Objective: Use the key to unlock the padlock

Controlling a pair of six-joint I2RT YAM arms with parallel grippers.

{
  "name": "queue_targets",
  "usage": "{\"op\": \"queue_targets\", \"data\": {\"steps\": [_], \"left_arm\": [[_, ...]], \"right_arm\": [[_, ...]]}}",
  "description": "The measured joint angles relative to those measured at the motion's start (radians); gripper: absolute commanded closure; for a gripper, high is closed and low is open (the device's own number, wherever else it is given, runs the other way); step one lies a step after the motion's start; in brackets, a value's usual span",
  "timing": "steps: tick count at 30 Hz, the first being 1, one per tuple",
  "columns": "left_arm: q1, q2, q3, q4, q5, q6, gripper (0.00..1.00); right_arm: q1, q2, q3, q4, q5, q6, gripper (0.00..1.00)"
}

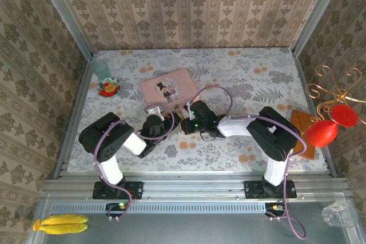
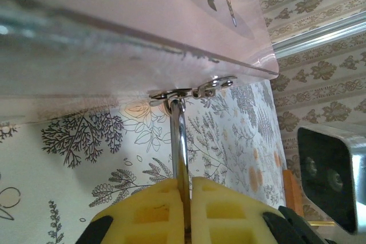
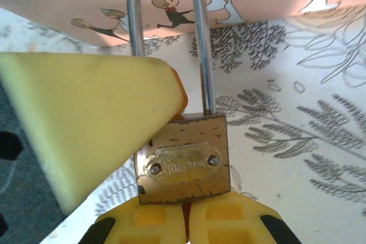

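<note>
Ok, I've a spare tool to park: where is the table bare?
Bare cloth right of the pink tin up to the orange board, and along the back wall. Crowded: the tin's front, where left claw and right claw meet at the padlock, and the far-left cup and dish.

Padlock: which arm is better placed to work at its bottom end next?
Probably right: the right claw sits shut just under the padlock body, while the left claw grips the shackle.

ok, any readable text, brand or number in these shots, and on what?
Nothing can be quoted.
Nameplate on the brass padlock: embossed lettering, too worn and blurred to read.
Lid and side of the pink tin: cartoon figures, no legible words.
No other text that I can read.
</note>
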Motion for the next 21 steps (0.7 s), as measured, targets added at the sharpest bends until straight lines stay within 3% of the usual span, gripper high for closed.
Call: {"op": "queue_targets", "data": {"steps": [9, 16, 21], "left_arm": [[0.009, 0.002, -0.013, 0.027, 0.012, -0.008, 0.99], [0.016, 0.002, -0.019, 0.039, 0.03, -0.008, 0.73], [0.024, -0.011, -0.034, 0.053, 0.05, -0.034, 0.64]], "right_arm": [[-0.029, 0.005, -0.03, 0.082, -0.119, 0.123, 1.0], [-0.031, 0.006, -0.039, 0.108, -0.136, 0.145, 1.0], [-0.029, 0.006, -0.043, 0.116, -0.138, 0.146, 1.0]]}}
